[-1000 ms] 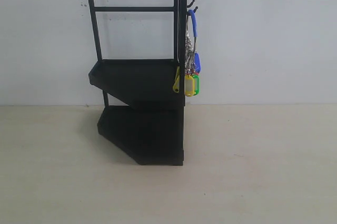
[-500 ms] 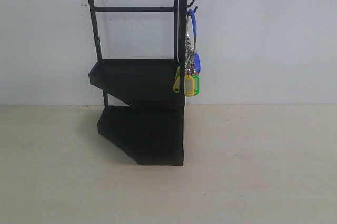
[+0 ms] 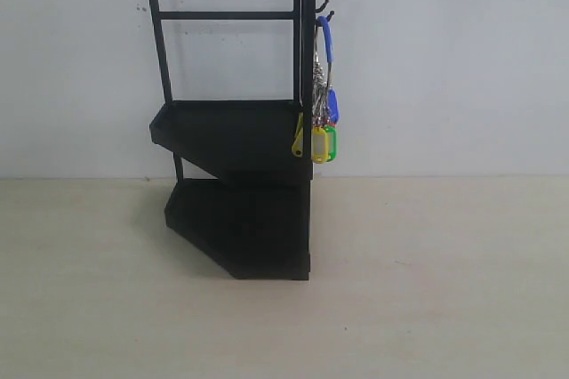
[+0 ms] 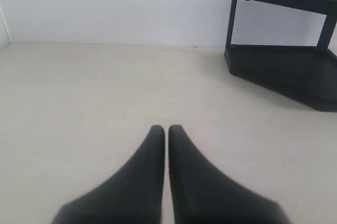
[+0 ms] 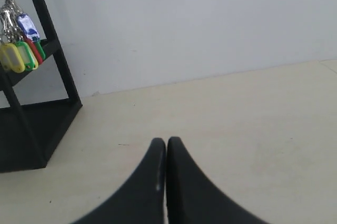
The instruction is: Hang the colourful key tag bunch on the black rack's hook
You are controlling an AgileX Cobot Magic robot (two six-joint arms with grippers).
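Two end effectors pinched closed and empty, left end effector [image 4: 166, 128], right end effector [image 5: 166, 141], colourful key tag bunch [image 3: 323, 125] hanging on the hook [image 3: 330, 15] of the black rack [image 3: 231, 134], beside its upper shelf, pale surface [image 3: 444, 290] around.

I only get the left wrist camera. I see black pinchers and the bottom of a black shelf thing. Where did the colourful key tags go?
Observer: The colourful plastic key tag bunch hangs by its blue loop from a small hook on the tall black metal rack.
Operator: Is a pincher holding it?
Observer: No. The right gripper is shut and empty, well apart from the bunch.
Operator: Which tags are lowest?
Observer: The yellow tag and the green tag beside it.
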